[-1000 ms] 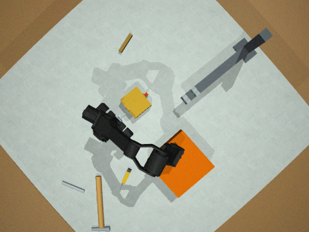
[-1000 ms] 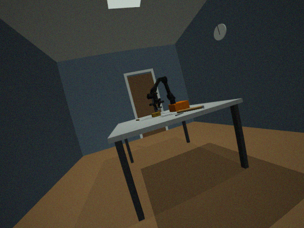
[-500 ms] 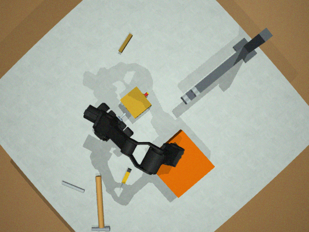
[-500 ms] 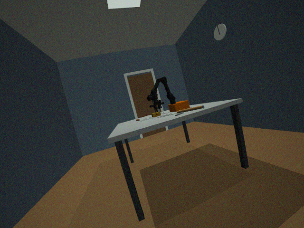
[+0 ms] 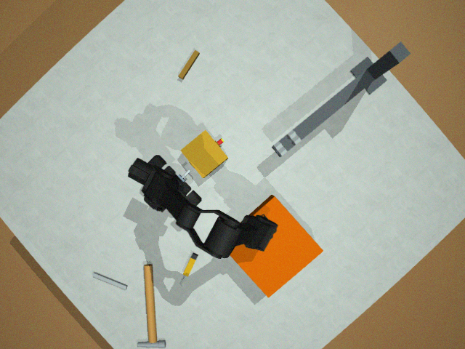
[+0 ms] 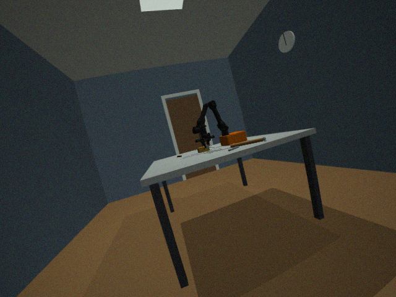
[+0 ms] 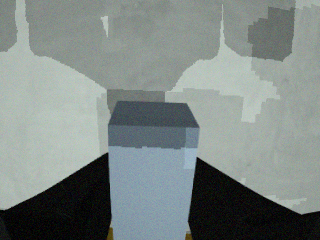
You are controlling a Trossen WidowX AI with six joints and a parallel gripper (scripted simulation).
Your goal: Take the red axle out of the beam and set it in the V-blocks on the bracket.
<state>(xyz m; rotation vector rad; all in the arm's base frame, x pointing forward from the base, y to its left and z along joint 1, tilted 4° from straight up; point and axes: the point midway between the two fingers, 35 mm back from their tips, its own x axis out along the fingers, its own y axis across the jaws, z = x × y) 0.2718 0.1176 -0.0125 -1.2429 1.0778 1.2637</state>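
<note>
Pinching a blue-grey bar [image 5: 186, 174] [image 7: 150, 185] in the claw [image 5: 182, 177] [image 6: 205, 146] [image 7: 150, 164], not the axle. See black fingers on both sides of it in the wrist view. Can't tell from above whether bar and beam are touching.

Find the red axle [image 5: 219, 142] in the yellow beam [image 5: 204, 154] [image 6: 202, 149], end poking out on the side facing the upper-right edge of the table [image 5: 338, 195] [image 6: 179, 167]. Can't see how deep inside. Have the claw on the opposite side, toward the left corner.

Read the long grey structure [image 5: 322, 113] as the bracket: footed near the upper-right edge, reaching inward, with pale notches [image 5: 293, 137] toward the inner end, likely the V-blocks. Can't see any axle in them.

Mounted on an orange box [image 5: 285, 255] [image 6: 236, 137], nearer the lower-right edge: the black arm [image 5: 221, 238] [image 6: 211, 105], bent over toward the beam.

Also on the table: brass-coloured bar [image 5: 188, 65], toward the upper-left edge; yellow-handled knife [image 5: 189, 265], between box and lower-left edge; wooden-handled hammer [image 5: 150, 304] [image 6: 247, 142], head toward the bottom corner; thin metal bar [image 5: 109, 280] [image 6: 233, 148], near the lower-left edge.
</note>
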